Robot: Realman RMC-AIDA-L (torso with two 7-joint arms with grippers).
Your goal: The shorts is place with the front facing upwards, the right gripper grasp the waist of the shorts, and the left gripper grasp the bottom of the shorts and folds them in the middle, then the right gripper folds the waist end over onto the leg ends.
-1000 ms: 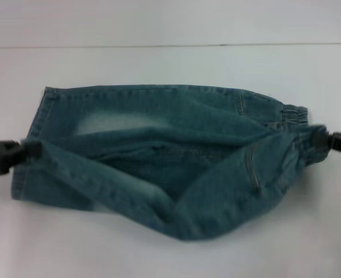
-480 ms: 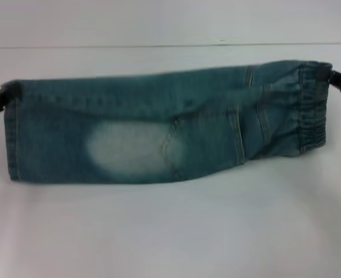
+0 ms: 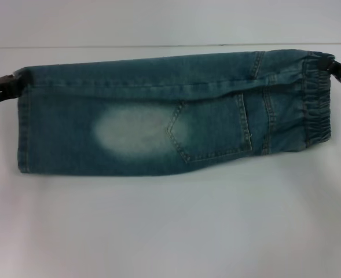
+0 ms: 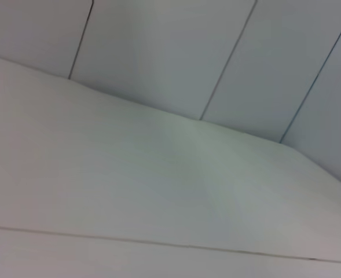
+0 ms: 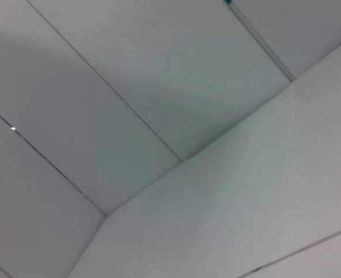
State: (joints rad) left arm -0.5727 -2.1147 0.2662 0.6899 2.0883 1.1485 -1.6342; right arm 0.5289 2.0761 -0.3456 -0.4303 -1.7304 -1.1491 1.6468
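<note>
The blue-green denim shorts (image 3: 158, 116) are folded lengthwise into a long band and stretched taut across the white table (image 3: 170, 231) in the head view. A back patch pocket (image 3: 211, 130) and a pale faded patch face me. The waist of the shorts (image 3: 315, 104), a puckered elastic band, is at the right end. My right gripper (image 3: 336, 68) is shut on its far corner. The bottom of the shorts (image 3: 24, 127), with flat stitched hems, is at the left end, and my left gripper (image 3: 11, 81) is shut on its far corner. Neither wrist view shows the shorts or any fingers.
A seam in the table runs just behind the shorts, with more white table beyond. Bare white table lies in front of the shorts. Both wrist views show only white panels with thin dark seams (image 4: 228, 58) (image 5: 101, 75).
Both grippers carried the near edge up and over toward the far side. The open, sagging shorts are now doubled lengthwise and pulled straight, with the pocket side showing.
</note>
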